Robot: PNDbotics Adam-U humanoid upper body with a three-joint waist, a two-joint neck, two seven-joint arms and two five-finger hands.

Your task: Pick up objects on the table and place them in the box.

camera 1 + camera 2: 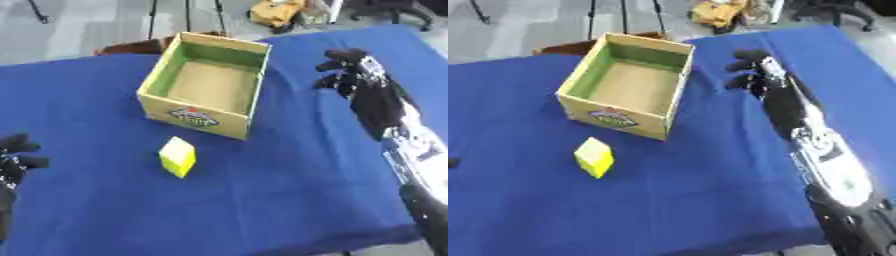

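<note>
1. The box (206, 85) stands open and empty on the blue table (289, 190); a yellow block (178, 156) lies just before it.
2. The right hand (350, 72), fingers open and holding nothing, hovers beside the box.
3. The left hand (16, 155), fingers curled and empty, idles at the table's edge.
4. Pickup seems not yet begun; the next move calls for reaching the block.

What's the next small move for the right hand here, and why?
Probably swing the right hand down and left toward the yellow block. The block lies on the blue table just in front of the open box, which looks empty. The right hand hangs beside the box's right wall, fingers open and holding nothing. The left hand sits at the left edge.
</note>
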